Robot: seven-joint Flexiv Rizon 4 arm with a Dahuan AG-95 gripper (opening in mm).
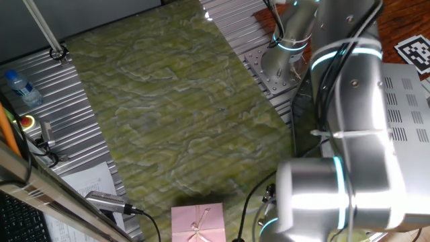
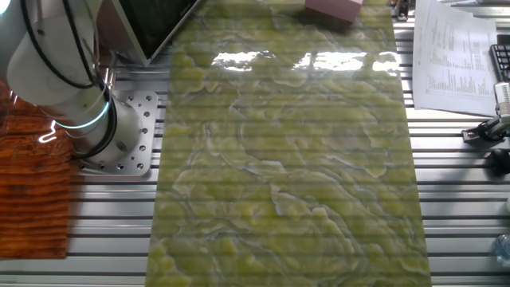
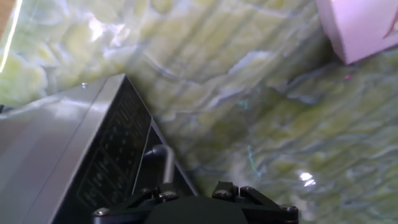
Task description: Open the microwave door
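Note:
The microwave (image 1: 411,114) is a silver box with vent slits on top, at the right edge behind my arm. In the hand view its silver side (image 3: 43,149) fills the lower left. The microwave door (image 3: 112,165) is dark glass, with a curved silver bar handle (image 3: 166,163) running down towards me. Only the dark base of my gripper (image 3: 196,200) shows at the bottom edge, right at the lower end of the handle. Its fingertips are hidden, so I cannot tell whether it holds the handle. In the other fixed view the door's framed dark glass (image 2: 159,24) shows at the top left.
A pink gift box (image 1: 197,225) lies on the green marbled mat (image 1: 181,114) in front of the microwave; it also shows in the hand view (image 3: 360,25). A water bottle (image 1: 20,87), papers (image 2: 454,48) and cables sit along the table edges. My arm base (image 2: 80,112) stands beside the mat.

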